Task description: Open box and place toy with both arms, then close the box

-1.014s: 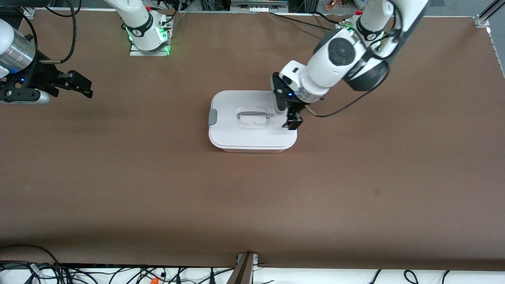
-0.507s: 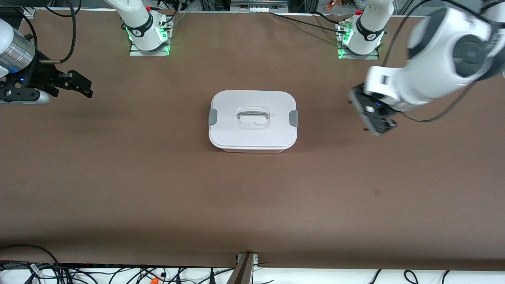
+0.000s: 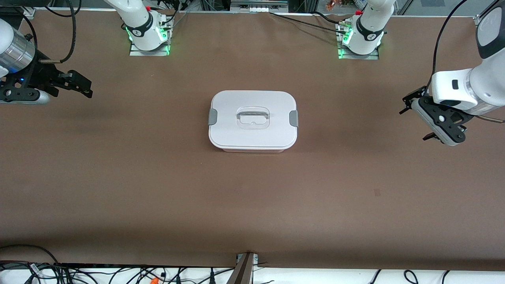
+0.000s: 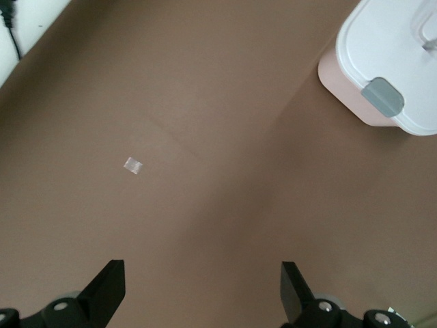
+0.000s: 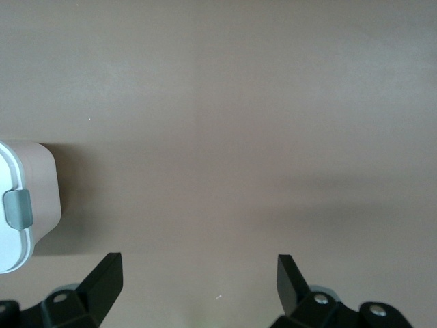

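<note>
Front view shows the left gripper [image 3: 419,118] hanging over bare table near the left arm's end, its fingers spread wide and holding nothing. The left wrist view confirms this: the two black fingertips [image 4: 109,287] stand well apart with only brown surface between them, and a small pale scrap of tape [image 4: 133,165] lies on the table under that camera. The right gripper [image 3: 81,86] waits over the table at the right arm's end, likewise released and empty; part of that arm is cut off by the picture's edge.

The box [image 3: 252,120] sits in the middle of the brown table [image 3: 158,189], well apart from both grippers, with its white lid [image 3: 252,134] on and a grey clip [image 3: 213,116] at each short end. A clear recessed handle [image 3: 253,117] lies in the lid's centre. From the wrist views, the pale pink tub wall shows below the lid, but only a corner of the box is in each.

The toy is not visible in any view. Nothing stands between either gripper and the box. Loose cables [image 3: 118,274] run along the table's edge nearest the front camera.
</note>
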Robot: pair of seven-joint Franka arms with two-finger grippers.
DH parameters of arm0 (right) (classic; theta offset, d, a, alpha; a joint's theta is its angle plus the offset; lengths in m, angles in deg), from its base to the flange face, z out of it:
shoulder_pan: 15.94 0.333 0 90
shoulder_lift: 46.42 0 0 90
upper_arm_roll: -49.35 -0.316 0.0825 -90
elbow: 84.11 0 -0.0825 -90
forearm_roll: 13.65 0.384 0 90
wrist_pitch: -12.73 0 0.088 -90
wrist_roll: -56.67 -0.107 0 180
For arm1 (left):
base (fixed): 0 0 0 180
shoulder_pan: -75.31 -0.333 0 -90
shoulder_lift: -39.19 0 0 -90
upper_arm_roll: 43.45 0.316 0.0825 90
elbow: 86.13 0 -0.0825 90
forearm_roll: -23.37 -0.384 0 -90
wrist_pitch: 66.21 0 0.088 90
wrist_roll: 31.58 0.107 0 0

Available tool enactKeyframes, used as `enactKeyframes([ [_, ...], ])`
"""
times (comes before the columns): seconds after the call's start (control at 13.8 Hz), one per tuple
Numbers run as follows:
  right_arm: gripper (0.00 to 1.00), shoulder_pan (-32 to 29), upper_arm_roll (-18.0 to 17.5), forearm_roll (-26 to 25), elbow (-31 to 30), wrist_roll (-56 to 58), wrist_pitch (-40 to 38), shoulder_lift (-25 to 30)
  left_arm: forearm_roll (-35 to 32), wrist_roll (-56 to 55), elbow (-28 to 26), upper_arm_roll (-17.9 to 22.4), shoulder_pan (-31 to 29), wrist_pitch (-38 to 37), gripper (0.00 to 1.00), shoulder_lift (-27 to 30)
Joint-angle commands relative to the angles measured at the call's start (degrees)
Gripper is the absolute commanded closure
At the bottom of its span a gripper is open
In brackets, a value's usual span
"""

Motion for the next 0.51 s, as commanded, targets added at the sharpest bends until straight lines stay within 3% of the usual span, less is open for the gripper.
enactKeyframes([
  [0.0,0.00,-0.49,-0.39,0.27,1.13,0.43,-1.26,-0.20,-0.92,-3.53,2.66,5.50,2.53,-1.70,0.00,1.93],
  [0.07,0.00,-0.49,-0.39,0.27,1.13,0.51,-1.26,-0.29,-0.48,-5.64,2.66,10.40,6.03,-1.70,0.00,3.06],
  [0.22,0.00,-0.49,-0.39,0.27,1.13,0.43,-1.26,-0.20,3.45,-11.17,2.31,26.19,19.19,-1.70,0.00,5.09],
  [0.43,0.00,-0.49,-0.31,0.27,1.04,0.43,-1.43,-0.20,7.26,-19.52,-0.75,32.58,24.15,-1.70,0.00,7.63],
])
